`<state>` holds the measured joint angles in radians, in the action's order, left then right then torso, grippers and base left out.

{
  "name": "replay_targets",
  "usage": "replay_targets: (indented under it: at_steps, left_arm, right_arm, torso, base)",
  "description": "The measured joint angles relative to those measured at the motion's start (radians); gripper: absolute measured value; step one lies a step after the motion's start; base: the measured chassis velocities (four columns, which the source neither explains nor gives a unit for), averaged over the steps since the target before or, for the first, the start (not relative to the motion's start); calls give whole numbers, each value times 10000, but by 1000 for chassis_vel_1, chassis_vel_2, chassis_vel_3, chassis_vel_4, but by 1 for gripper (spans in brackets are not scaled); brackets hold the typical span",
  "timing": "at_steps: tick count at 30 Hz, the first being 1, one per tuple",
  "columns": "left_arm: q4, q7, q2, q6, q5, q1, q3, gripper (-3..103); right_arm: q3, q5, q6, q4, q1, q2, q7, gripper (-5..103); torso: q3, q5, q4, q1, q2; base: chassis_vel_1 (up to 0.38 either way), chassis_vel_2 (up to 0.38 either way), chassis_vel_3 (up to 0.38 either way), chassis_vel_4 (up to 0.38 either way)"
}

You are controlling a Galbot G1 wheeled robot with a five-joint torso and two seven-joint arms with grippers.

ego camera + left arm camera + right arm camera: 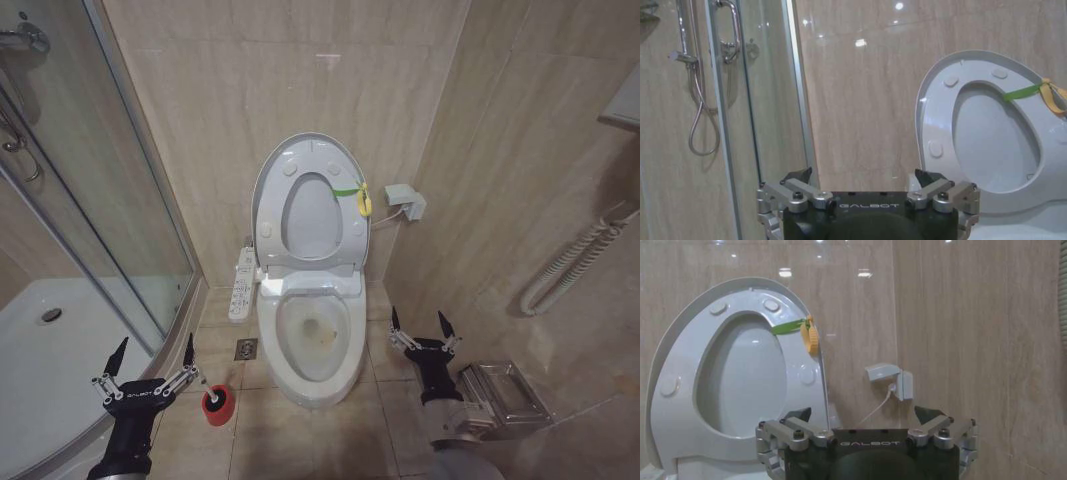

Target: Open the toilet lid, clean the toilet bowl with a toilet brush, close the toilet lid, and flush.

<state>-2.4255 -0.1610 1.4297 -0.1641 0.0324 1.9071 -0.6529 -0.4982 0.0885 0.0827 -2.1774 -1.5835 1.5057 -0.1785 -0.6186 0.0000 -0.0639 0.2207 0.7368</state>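
Below left pincer (151, 352): toilet brush (216, 402) | right pincer (421, 324) beside toilet bowl (313, 340); both agape

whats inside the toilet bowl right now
The toilet bowl lies open, its toilet lid raised against the wall. Inside show brownish stains and a dark patch near the middle. No brush is in it. The drain passage below is hidden.

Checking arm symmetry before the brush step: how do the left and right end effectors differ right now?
The left end effector hangs low beside the shower tray, just by the toilet brush; the right end effector is higher, right of the toilet bowl, near a metal box. Both are open, empty, fingers pointing forward.
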Motion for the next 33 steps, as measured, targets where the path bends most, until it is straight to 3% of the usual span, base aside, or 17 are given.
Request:
replay_targets:
  at_steps: [33]
  left_arm:
    - [0,0,0,0,0,0,0,100]
  right_arm:
    - [0,0,1,0,0,-1,0,100]
  torso:
    - [0,0,0,0,0]
  base:
    - [0,0,0,0]
